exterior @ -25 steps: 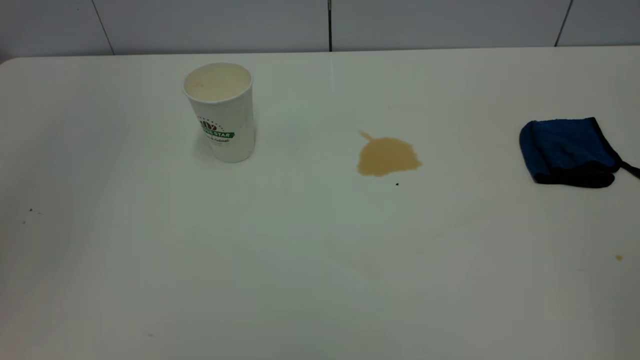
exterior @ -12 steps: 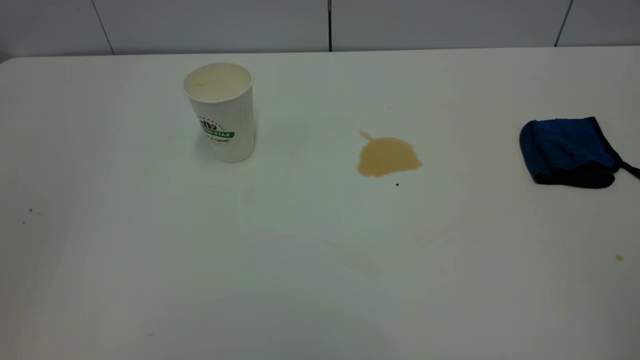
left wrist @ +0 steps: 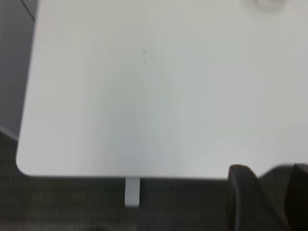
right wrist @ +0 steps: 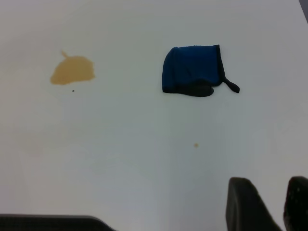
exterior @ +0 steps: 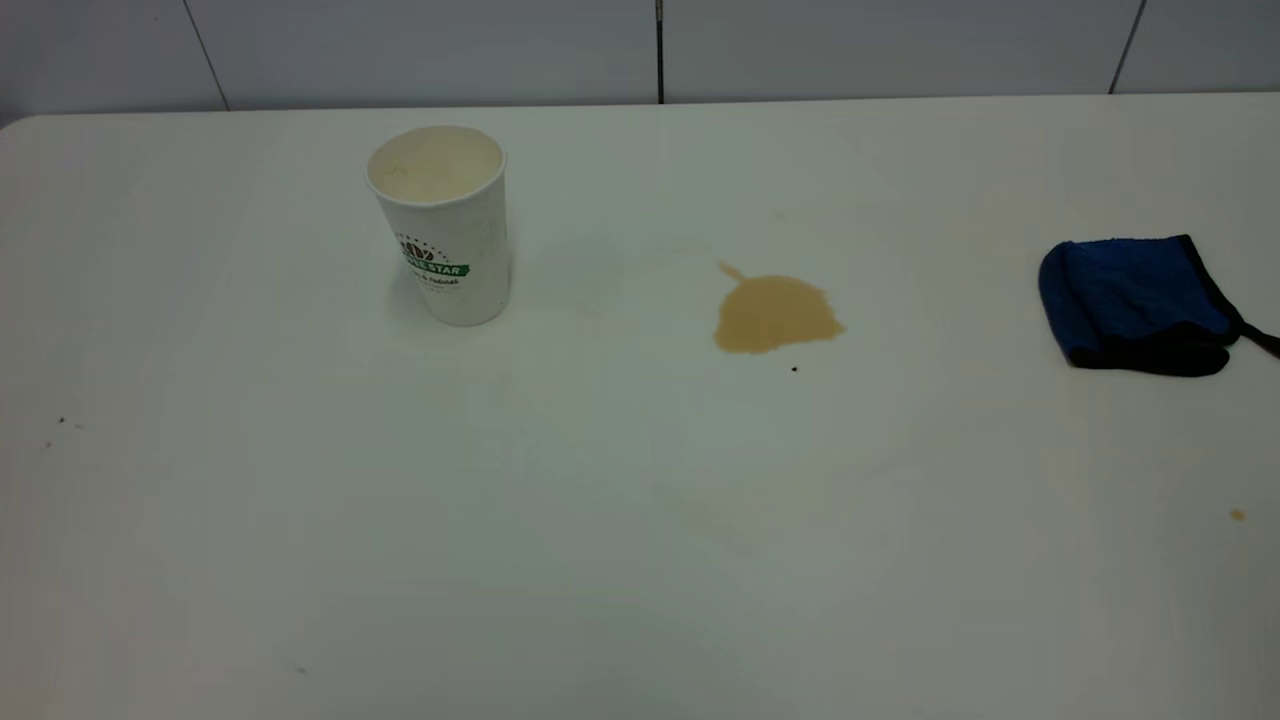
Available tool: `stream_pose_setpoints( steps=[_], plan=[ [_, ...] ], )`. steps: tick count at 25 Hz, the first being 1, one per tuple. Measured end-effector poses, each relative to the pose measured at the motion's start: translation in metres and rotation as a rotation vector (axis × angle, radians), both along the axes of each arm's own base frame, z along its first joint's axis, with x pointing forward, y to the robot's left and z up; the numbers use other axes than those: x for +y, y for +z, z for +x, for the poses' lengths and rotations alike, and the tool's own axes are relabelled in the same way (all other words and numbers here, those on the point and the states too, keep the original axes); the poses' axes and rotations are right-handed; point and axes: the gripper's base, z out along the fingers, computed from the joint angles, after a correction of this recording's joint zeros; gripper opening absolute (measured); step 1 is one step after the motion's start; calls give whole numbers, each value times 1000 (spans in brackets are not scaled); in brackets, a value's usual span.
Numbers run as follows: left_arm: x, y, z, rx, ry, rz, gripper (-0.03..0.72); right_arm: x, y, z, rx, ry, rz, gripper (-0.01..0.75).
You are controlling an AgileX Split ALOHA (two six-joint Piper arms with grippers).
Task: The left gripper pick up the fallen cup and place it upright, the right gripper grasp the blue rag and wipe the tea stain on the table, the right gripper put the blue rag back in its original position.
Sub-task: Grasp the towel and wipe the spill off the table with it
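The white cup (exterior: 445, 235) with the green logo stands upright at the table's (exterior: 600, 520) back left, its mouth up. The light brown tea stain (exterior: 775, 315) lies right of it near the middle; it also shows in the right wrist view (right wrist: 72, 70). The blue rag (exterior: 1135, 300) lies folded at the far right, apart from the stain, and shows in the right wrist view (right wrist: 192, 70). Neither gripper shows in the exterior view. My left gripper (left wrist: 268, 174) hangs open and empty over the table's near edge. My right gripper (right wrist: 269, 186) is open and empty, well short of the rag.
A tiny orange-brown speck (exterior: 1238, 515) lies in front of the rag, also in the right wrist view (right wrist: 196, 145). A small black speck (exterior: 794, 369) sits just in front of the stain. A grey tiled wall (exterior: 660, 50) runs behind the table. The table's rounded corner (left wrist: 21, 166) shows in the left wrist view.
The shading over the table's left side has faded. The cup, the stain and the rag have not moved.
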Motion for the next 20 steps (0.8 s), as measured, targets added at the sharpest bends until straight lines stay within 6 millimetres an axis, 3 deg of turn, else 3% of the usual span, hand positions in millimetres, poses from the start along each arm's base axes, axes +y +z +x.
stream_pose_setpoints(
  steps=[4,10,20],
  plan=[
    [-3,-9,-13,-67,-1,-8,239,0,0,0,0,0,0,238],
    [-4,-36,-13,-42,-8,-23,239,0,0,0,0,0,0,238],
    [-3,-36,-18,-83,-96,-19,239,0,0,0,0,0,0,238]
  ],
)
